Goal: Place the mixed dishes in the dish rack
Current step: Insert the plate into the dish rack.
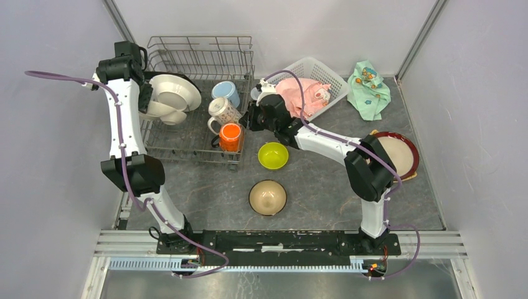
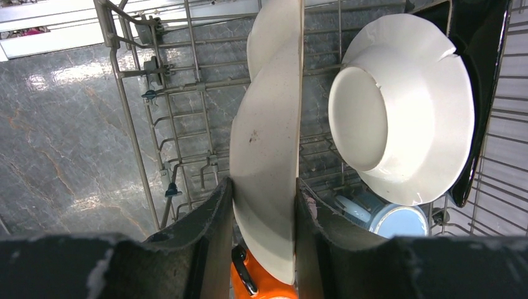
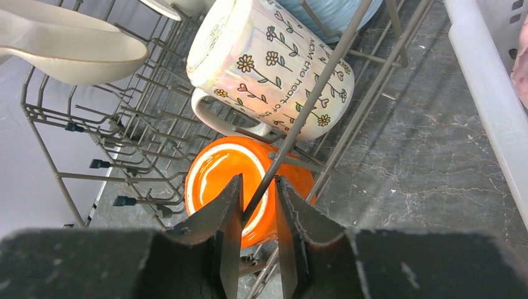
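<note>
Cream plate (image 2: 264, 143) in left claw (image 2: 263, 190), inside dish rack (image 1: 199, 45)

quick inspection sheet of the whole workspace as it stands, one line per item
surface: grey marbled table, no spills seen
job's things: dish rack holds orange mug, patterned mug, light-blue mug, white plate, dark square plate; lime-green bowl, tan bowl, red-rimmed plate on the table outside it
clutter: pink cloth in white lattice basket; mint-green cloth to its right
grippers: left gripper shut on cream plate, edge-on over the rack's tines; right gripper straddles a rack wall wire, contact unclear
cables: purple cables along both arms, no snag seen
surroundings: pale walls, metal rail at near edge
</note>
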You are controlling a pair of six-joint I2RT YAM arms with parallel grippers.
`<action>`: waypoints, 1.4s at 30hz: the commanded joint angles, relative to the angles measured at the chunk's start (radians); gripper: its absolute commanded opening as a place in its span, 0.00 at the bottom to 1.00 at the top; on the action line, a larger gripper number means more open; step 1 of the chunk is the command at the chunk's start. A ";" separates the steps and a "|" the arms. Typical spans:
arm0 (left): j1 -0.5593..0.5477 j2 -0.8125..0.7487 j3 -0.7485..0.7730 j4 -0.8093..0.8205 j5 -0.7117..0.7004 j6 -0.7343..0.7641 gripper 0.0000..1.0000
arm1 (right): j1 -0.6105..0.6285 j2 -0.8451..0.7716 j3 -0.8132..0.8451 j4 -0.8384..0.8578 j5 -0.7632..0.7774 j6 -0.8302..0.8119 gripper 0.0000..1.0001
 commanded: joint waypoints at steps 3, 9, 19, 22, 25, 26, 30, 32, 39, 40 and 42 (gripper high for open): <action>-0.008 -0.058 0.004 0.233 0.024 -0.037 0.02 | 0.002 -0.021 -0.051 -0.110 -0.004 -0.048 0.29; -0.009 -0.029 -0.034 0.267 0.081 -0.085 0.02 | 0.004 -0.020 -0.066 -0.068 -0.004 -0.045 0.28; -0.009 0.057 -0.029 0.328 0.176 -0.126 0.04 | 0.002 -0.030 -0.095 -0.053 -0.005 -0.054 0.28; -0.011 0.093 -0.003 0.346 0.182 -0.108 0.03 | 0.004 -0.031 -0.101 -0.051 -0.036 -0.068 0.28; -0.011 0.121 0.026 0.366 0.196 -0.062 0.02 | 0.004 -0.033 -0.102 -0.053 -0.038 -0.084 0.28; -0.010 0.129 0.030 0.381 0.212 -0.043 0.02 | 0.004 -0.034 -0.104 -0.050 -0.037 -0.086 0.28; -0.011 0.143 0.021 0.401 0.268 -0.017 0.02 | 0.003 -0.033 -0.100 -0.043 -0.038 -0.097 0.28; -0.013 0.134 0.010 0.401 0.259 -0.020 0.02 | 0.003 -0.029 -0.097 -0.037 -0.040 -0.097 0.28; -0.049 0.115 -0.027 0.398 0.258 -0.037 0.02 | 0.003 -0.014 -0.083 -0.026 -0.053 -0.089 0.28; -0.057 0.111 -0.039 0.398 0.252 -0.044 0.02 | 0.004 -0.010 -0.080 -0.026 -0.054 -0.089 0.28; -0.074 0.105 -0.058 0.403 0.246 -0.052 0.04 | 0.003 -0.008 -0.080 -0.025 -0.057 -0.089 0.28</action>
